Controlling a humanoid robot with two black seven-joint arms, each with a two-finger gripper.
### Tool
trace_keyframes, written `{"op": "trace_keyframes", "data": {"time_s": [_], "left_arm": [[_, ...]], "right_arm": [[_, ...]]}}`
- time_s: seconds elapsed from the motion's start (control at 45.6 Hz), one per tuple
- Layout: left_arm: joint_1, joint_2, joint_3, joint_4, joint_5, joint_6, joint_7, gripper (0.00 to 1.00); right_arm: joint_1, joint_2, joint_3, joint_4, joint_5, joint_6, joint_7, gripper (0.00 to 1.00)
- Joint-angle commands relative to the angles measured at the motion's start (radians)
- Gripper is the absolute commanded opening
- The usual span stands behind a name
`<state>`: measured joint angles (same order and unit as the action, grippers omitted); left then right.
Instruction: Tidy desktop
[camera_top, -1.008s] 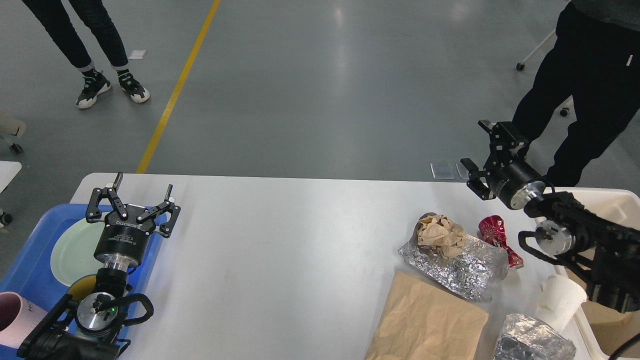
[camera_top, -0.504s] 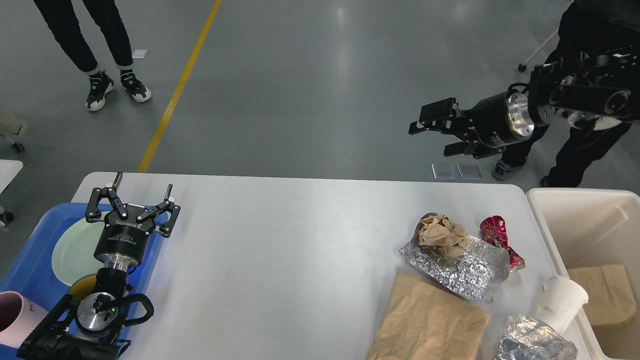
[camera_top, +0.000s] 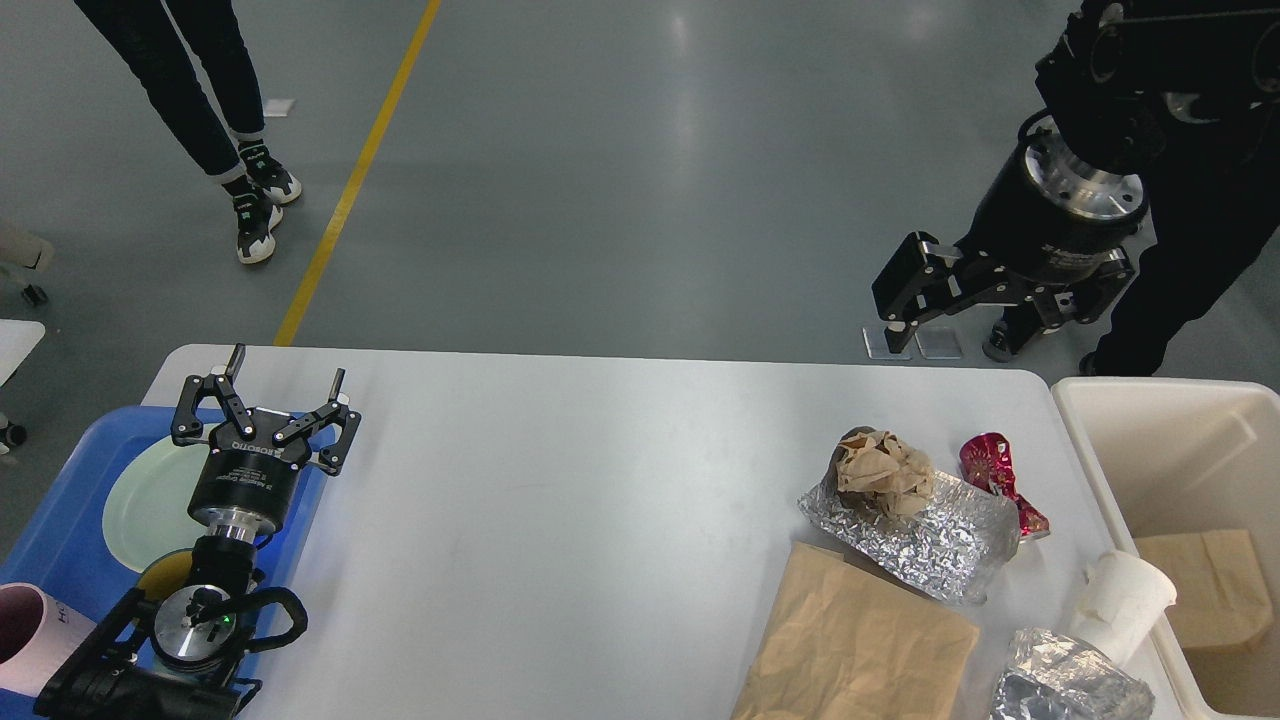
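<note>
The desktop (camera_top: 560, 500), a smooth white top with rounded corners, fills the lower middle of the head view; its centre is bare, and the litter sits bunched at its right end. The change since a second ago is all on the right: the right gripper (camera_top: 985, 315), which a second ago pointed sideways near the bin (camera_top: 1120, 400) at the table's right edge, has swung up and now hangs high beyond the far right corner, pointing down, fingers spread and empty. A flattened brown piece (camera_top: 1200, 585) lies in the bin, so I judge one item has been dropped off and the arm is returning for the next. Still to clear are a crumpled paper ball (camera_top: 880, 465) resting on a foil sheet (camera_top: 925, 540), a red wrapper (camera_top: 995, 470) just beside it, a brown paper bag (camera_top: 850, 645) at the near edge, a tipped white cup (camera_top: 1125, 600) and a foil wad (camera_top: 1065, 680) near the bin. The left gripper (camera_top: 285, 385) has not moved; it stands spread and empty at the left edge, over the blue tray (camera_top: 70, 500) that holds a pale plate (camera_top: 140, 495). A pink cup (camera_top: 35, 630) shows at the tray's near corner. Two bystanders stand beyond the table.
</note>
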<state>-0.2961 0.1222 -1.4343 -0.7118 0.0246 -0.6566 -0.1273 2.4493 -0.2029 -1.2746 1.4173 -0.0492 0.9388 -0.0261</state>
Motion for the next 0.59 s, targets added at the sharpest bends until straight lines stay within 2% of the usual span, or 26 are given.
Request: {"op": "trace_keyframes", "data": {"time_s": [0.0,0.11,0.153,0.394,0.57], "left_arm": [[0.0,0.001,0.0,0.0,0.0,0.0,0.0,0.97],[0.0,-0.001,0.0,0.0,0.0,0.0,0.0,0.97],[0.0,-0.001,0.0,0.0,0.0,0.0,0.0,0.97],[0.0,-0.001,0.0,0.0,0.0,0.0,0.0,0.97],[0.0,-0.001,0.0,0.0,0.0,0.0,0.0,0.97]], "right_arm": [[0.148,-0.019,0.032,0.158,0.048,-0.014,-0.066,1.0],[0.151,-0.03,0.043,0.19,0.088,-0.017,-0.069,1.0],[0.151,-0.038,0.043,0.213,0.104,-0.02,-0.069,0.96],[0.142,-0.073,0.04,0.227,0.112,-0.028,-0.069,0.96],[0.007,-0.082,0.04,0.224,0.109,-0.093,-0.07,0.97]]}}
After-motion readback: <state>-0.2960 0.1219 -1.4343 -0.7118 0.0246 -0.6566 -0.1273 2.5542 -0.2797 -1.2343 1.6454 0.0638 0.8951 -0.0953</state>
